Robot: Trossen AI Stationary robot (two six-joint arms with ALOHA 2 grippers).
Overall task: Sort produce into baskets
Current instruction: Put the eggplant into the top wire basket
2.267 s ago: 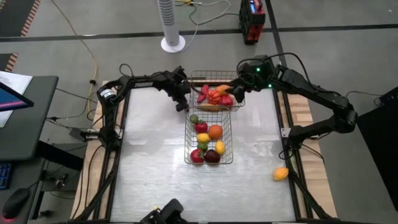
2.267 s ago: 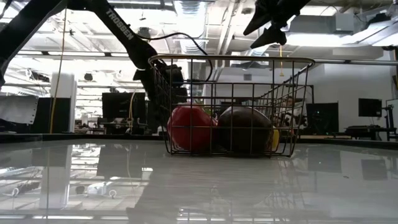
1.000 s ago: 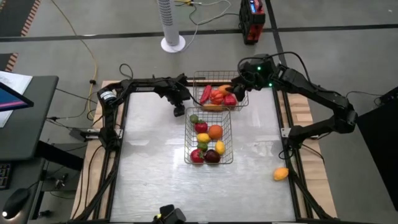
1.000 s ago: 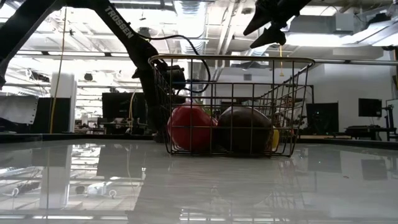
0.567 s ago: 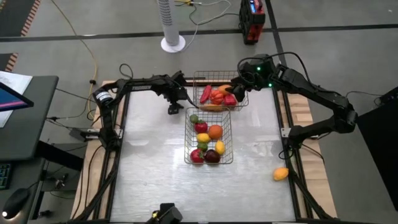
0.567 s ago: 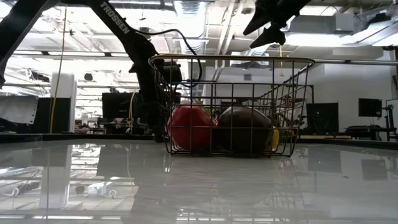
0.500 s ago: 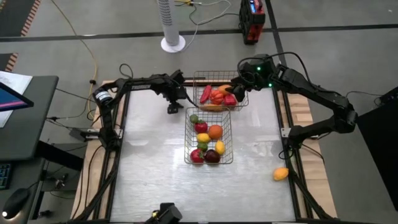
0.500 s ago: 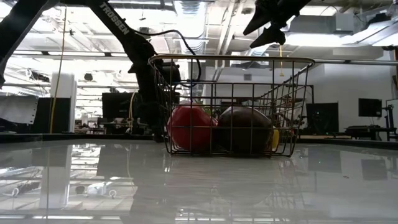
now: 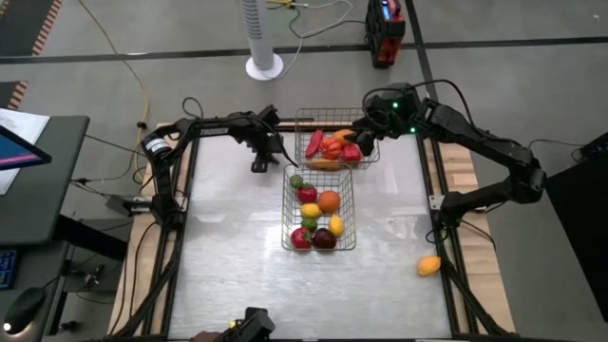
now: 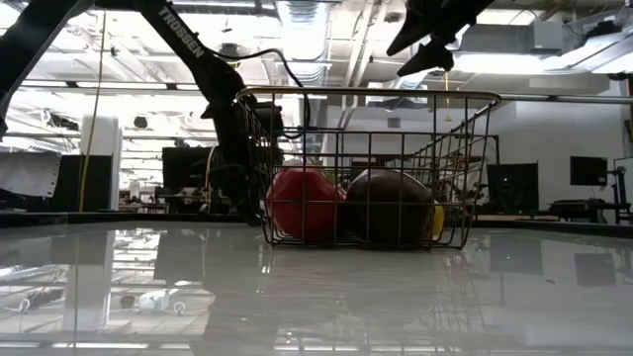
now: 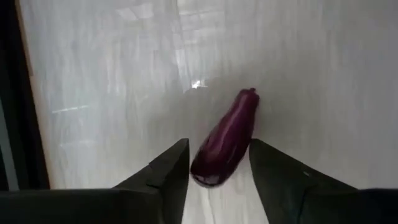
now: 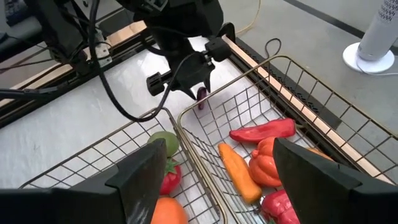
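Two wire-mesh baskets stand mid-table. The near basket (image 9: 353, 214) holds several round fruits, red, orange, yellow, green and dark purple. The far basket (image 9: 296, 142) holds red peppers (image 12: 261, 131) and an orange carrot (image 12: 236, 172). My left gripper (image 9: 257, 165) is just left of the baskets, low over the table, closing on a dark purple eggplant (image 11: 227, 140). My right gripper (image 9: 364, 141) hangs open and empty above the far basket; it also shows at the top of the low view (image 10: 427, 49). My left gripper has the eggplant's nearer end (image 11: 208, 174) between its two fingers, which come from above, pointing down. The rest of the eggplant sticks out past the fingertips. I cannot tell whether its far end touches the table.
A loose orange fruit (image 9: 429, 265) lies just inside the table's right rail. The table's white top (image 9: 228, 247) is bare left of and in front of the baskets. A screen (image 9: 14, 152) stands off the table's left side.
My left gripper has gone steadily toward the table's left edge, away from the baskets, staying low.
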